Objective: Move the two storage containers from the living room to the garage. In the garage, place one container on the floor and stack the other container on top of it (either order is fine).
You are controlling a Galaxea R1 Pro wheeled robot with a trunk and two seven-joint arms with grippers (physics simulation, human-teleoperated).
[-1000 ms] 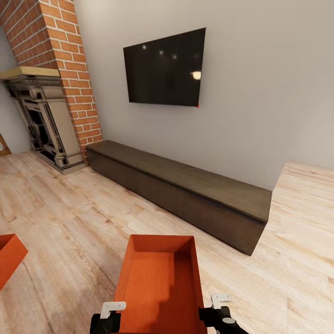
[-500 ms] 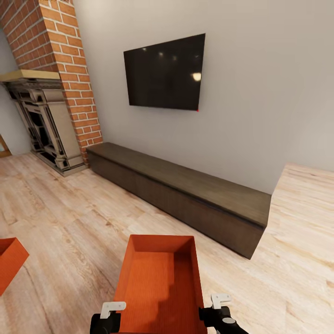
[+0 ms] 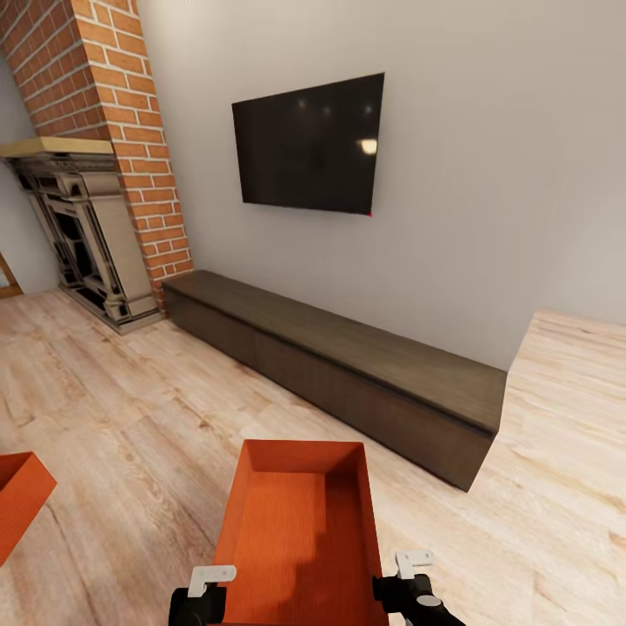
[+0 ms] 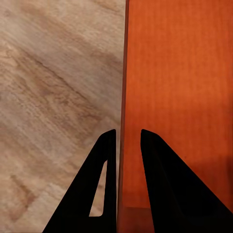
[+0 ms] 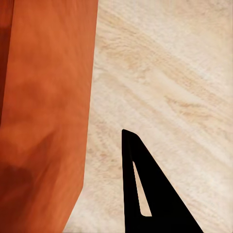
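We carried one empty orange-red storage container (image 3: 300,530) low before us over the wood-plank floor (image 3: 130,409): our left gripper (image 4: 124,145) pinched its left wall, while we could not tell our right gripper's (image 3: 409,578) state. Its inside was finely ribbed, walls flaring. A second container (image 3: 17,500) sat at far left.
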